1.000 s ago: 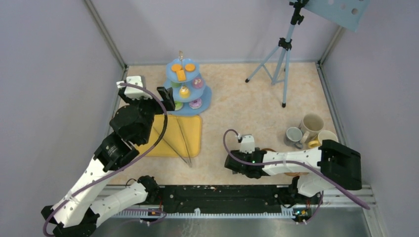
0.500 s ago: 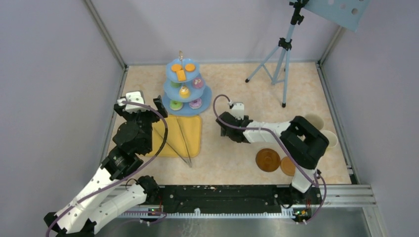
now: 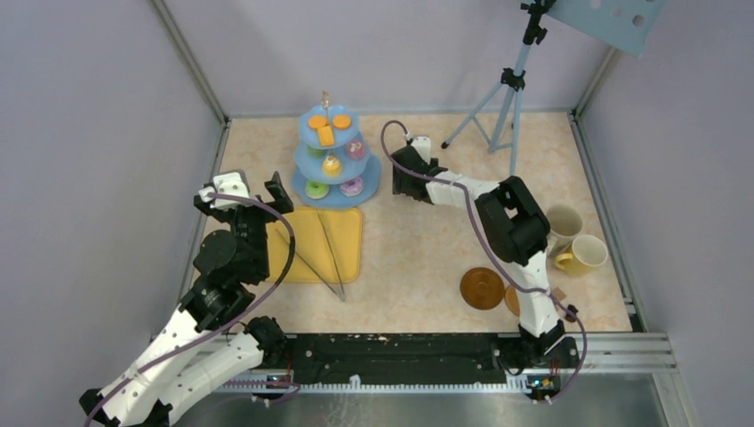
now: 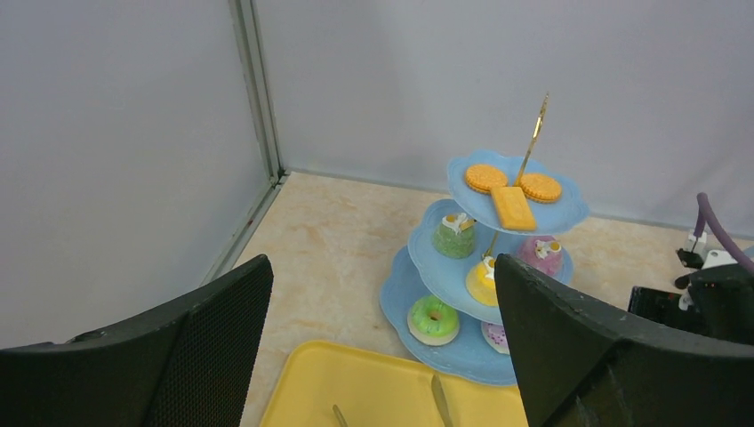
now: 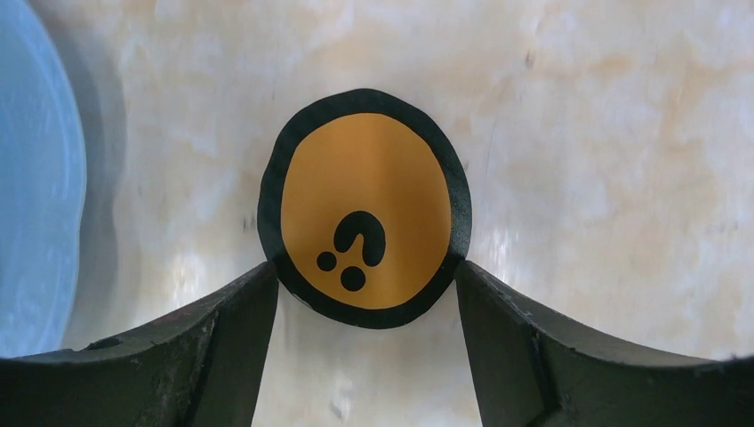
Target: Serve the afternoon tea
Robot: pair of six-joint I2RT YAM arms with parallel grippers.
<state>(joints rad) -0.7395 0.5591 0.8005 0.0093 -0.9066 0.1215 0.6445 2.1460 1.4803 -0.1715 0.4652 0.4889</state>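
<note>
Right jaws: parted roughly three-quarters and pinched from both sides on the black rim of a round orange coaster (image 5: pixel 364 196), its face toward the wrist camera; grip taken across the widest part, presumably to keep the disc flat for setting down. Lifted or resting on the counter (image 5: pixel 578 133): not clear. At 9 o'clock of these jaws, close but not touching, the bottom rim of the light-blue three-tier stand (image 5: pixel 36 196), hence a likely place setting just beside the food. Left jaws: spread to the full and holding nothing, poised at 8 o'clock of the stand and aimed toward it, near the 11 o'clock corner of the yellow tray (image 3: pixel 347 233); wide stance apparently one of readiness. On the stand, toy pastries sorted by tier: orange biscuits (image 4: pixel 513 189) on top; green cupcake (image 4: pixel 455 238), yellow cake (image 4: pixel 482 280) and purple cake (image 4: pixel 538 253) in the middle; green doughnut (image 4: pixel 434 318) at the bottom. Metal tongs (image 3: pixel 332 253) lying on the tray, at 6 o'clock of the stand, untouched. Two more brown coasters (image 3: pixel 483 288) flat at 5 o'clock of the counter, one partly behind the right arm. Cream mug (image 3: pixel 562 221) and yellow mug (image 3: pixel 582 258) at 3 to 4 o'clock by the right wall, on no coaster as yet. Tripod (image 3: pixel 514 133) at 1 o'clock, apart from the work.
</note>
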